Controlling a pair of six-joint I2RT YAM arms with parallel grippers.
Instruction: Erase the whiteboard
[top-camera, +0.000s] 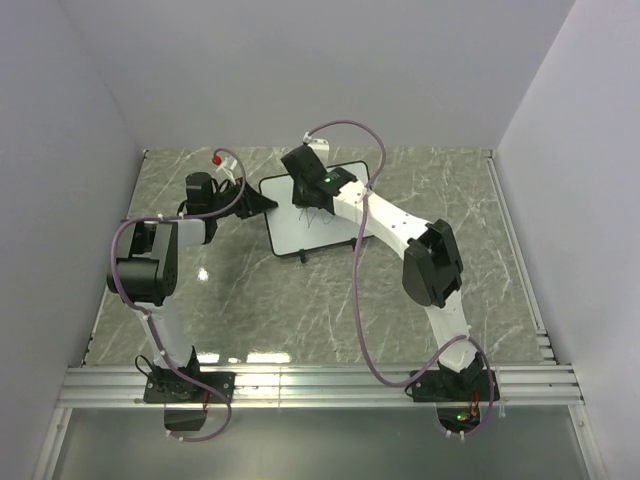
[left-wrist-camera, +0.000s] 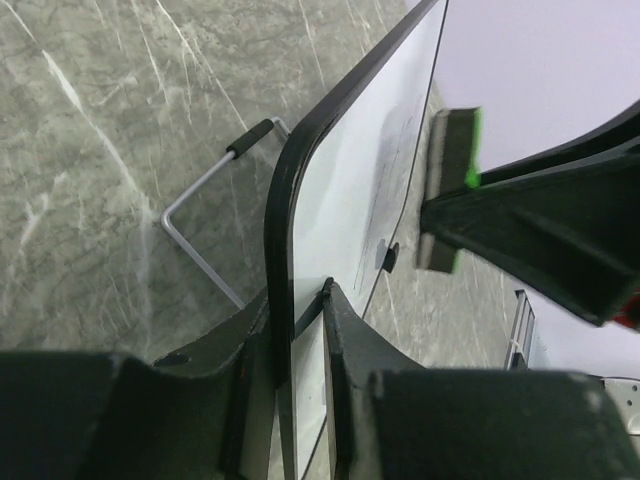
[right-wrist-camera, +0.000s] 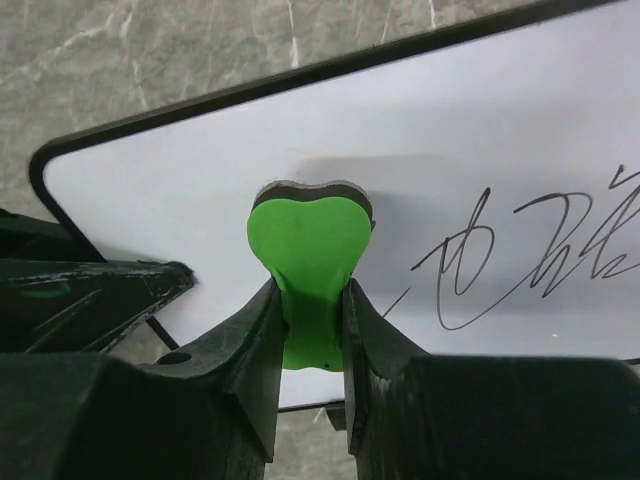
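The whiteboard (top-camera: 305, 225) stands propped on the marble table, white with a thin black frame. Dark handwriting (right-wrist-camera: 540, 250) shows on its right part in the right wrist view. My left gripper (top-camera: 262, 204) is shut on the whiteboard's left edge (left-wrist-camera: 282, 330), one finger on each face. My right gripper (top-camera: 312, 196) is shut on the green eraser (right-wrist-camera: 308, 260), squeezed between its fingers, with its grey felt face held just off the board (right-wrist-camera: 180, 190) left of the writing. The eraser also shows in the left wrist view (left-wrist-camera: 452, 170) just off the board face.
A bent wire stand leg (left-wrist-camera: 205, 215) with a black tip sticks out behind the board. Grey walls close the table on left, back and right. A metal rail (top-camera: 320, 380) runs along the near edge by the arm bases.
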